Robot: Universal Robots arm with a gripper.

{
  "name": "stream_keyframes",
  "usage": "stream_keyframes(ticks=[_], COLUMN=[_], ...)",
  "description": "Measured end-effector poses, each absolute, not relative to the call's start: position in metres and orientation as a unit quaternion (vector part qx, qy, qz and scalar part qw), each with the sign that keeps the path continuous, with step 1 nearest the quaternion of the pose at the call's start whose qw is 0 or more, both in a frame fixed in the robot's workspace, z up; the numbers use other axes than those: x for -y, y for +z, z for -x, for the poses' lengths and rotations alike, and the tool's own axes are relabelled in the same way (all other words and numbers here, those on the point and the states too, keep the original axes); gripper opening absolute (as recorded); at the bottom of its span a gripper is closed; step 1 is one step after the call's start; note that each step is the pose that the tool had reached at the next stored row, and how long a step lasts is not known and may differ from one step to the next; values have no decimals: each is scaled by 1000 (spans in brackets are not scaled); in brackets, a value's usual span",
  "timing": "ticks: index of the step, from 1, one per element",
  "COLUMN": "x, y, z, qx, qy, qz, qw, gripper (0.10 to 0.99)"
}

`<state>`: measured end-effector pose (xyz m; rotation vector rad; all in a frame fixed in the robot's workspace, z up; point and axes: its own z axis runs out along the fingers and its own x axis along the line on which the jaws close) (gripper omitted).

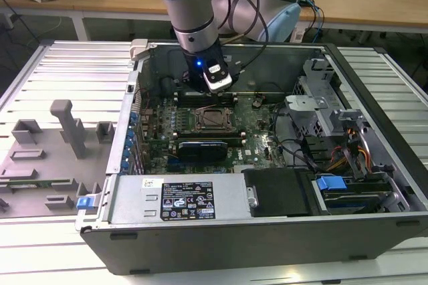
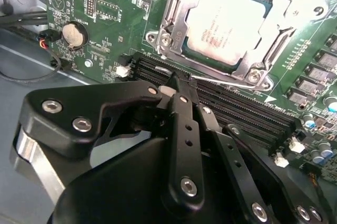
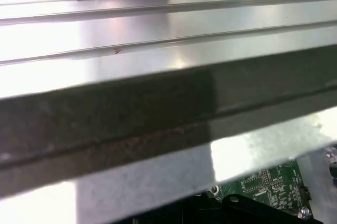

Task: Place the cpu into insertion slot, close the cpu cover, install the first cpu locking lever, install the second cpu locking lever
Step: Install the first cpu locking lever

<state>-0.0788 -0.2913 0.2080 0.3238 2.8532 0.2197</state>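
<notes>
In the second wrist view the cpu (image 2: pixel 226 24) lies silver side up in the insertion slot on the green board (image 2: pixel 105 8). The cpu cover (image 2: pixel 184 13) lies flat around it, the chip showing through its window. A thin wire locking lever (image 2: pixel 224 81) runs along the cover's edge beside the memory slots. My gripper (image 2: pixel 172 83) is shut, its black tips right at that lever's hooked end; whether they touch it I cannot tell. In the exterior view the gripper (image 1: pixel 212 92) hangs just behind the socket (image 1: pixel 212 119), inside the open computer case.
Long black memory slots (image 2: pixel 242 111) pass under the fingertips. A coin battery (image 2: pixel 74 33) sits on the board. The case holds a grey drive cage (image 1: pixel 321 108), cables (image 1: pixel 348 148) and a power supply (image 1: pixel 180 198). Grey fixtures (image 1: pixel 67 124) stand on the table at the exterior view's left.
</notes>
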Motion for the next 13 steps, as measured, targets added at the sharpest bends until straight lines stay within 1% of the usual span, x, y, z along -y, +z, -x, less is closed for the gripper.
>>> stream_keyframes(ticks=[13], x=[290], y=[202], z=[79], qx=[-980], qy=[68], qz=[-134], qw=[133], gripper=[106])
